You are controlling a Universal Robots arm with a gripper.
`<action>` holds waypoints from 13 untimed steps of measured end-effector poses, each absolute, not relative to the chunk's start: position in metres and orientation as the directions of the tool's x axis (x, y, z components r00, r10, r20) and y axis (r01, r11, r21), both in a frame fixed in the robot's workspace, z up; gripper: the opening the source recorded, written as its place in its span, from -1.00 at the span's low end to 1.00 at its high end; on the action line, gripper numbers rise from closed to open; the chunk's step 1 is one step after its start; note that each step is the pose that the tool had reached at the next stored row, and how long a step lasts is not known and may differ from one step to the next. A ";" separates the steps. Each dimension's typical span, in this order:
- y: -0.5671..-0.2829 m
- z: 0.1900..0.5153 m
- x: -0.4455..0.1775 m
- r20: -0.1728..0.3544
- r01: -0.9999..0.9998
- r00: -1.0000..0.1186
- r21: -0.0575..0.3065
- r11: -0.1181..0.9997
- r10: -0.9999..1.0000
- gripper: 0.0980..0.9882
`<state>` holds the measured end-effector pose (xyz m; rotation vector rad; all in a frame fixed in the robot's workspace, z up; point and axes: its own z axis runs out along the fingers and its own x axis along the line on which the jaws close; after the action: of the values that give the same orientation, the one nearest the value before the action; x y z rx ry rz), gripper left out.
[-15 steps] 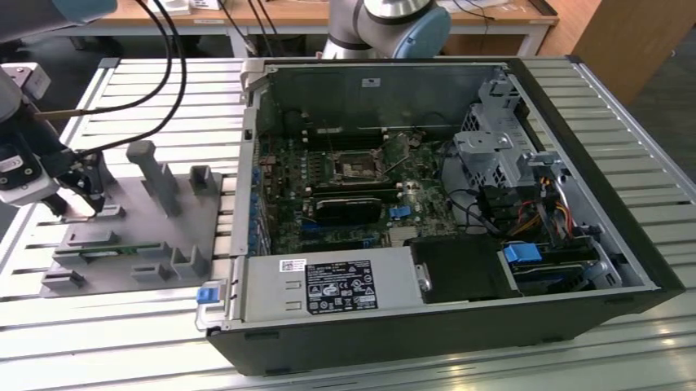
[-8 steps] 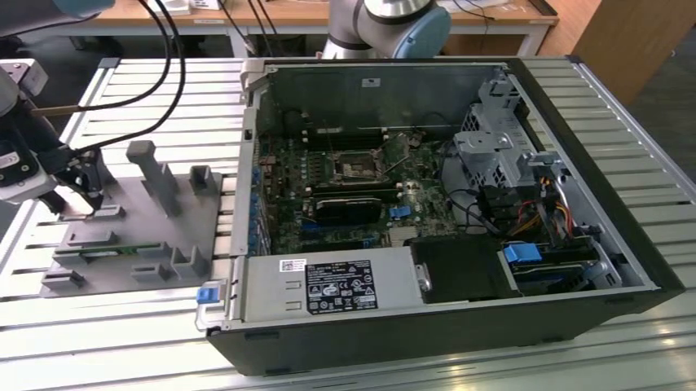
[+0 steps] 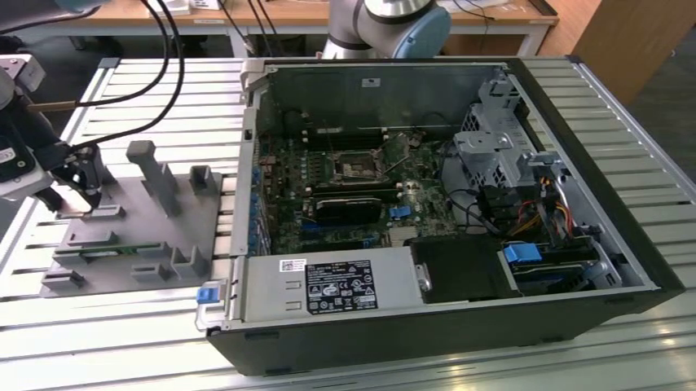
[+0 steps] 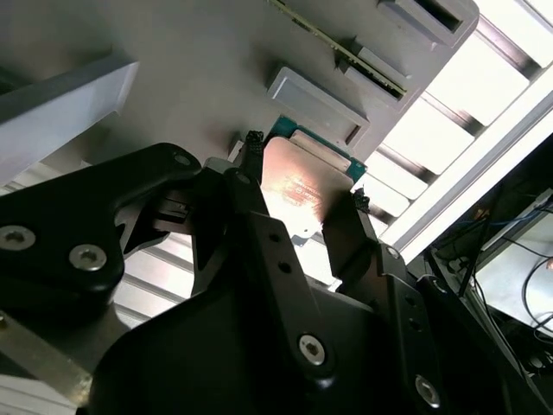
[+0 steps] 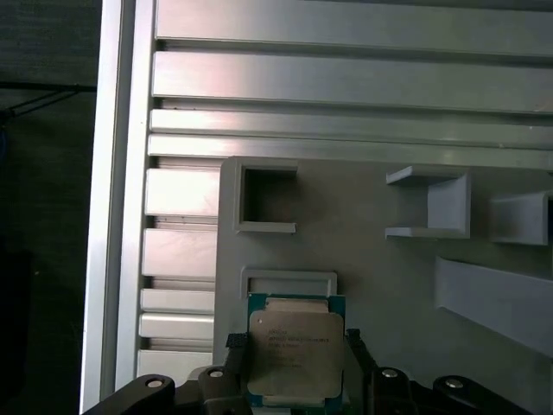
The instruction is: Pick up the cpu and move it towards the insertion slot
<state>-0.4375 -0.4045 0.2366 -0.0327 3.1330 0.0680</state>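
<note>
Update: clamping pincer on cpu from both sides, hanging low over grey fixture at exterior view's 9 o'clock on desk; eyeing insertion slot off toward 3 o'clock, inside open case.

One cpu, one tool, one grey fixture, one green memory strip and one computer case.

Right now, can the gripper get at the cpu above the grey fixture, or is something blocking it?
Probably yes. In both wrist views the gripper brackets the cpu, which is held above the grey fixture, its top uncovered and nothing between them.
</note>
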 end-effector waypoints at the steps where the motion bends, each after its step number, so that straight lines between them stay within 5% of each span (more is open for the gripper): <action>1: -0.404 0.237 -0.438 -0.008 -0.021 -1.000 0.043 0.999 -0.021 -0.04; 13: -0.404 0.243 -0.437 -0.008 -0.021 -1.000 0.043 0.999 -0.021 -0.04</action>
<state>-0.4375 -0.4044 0.2426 -0.0328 3.1328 0.0681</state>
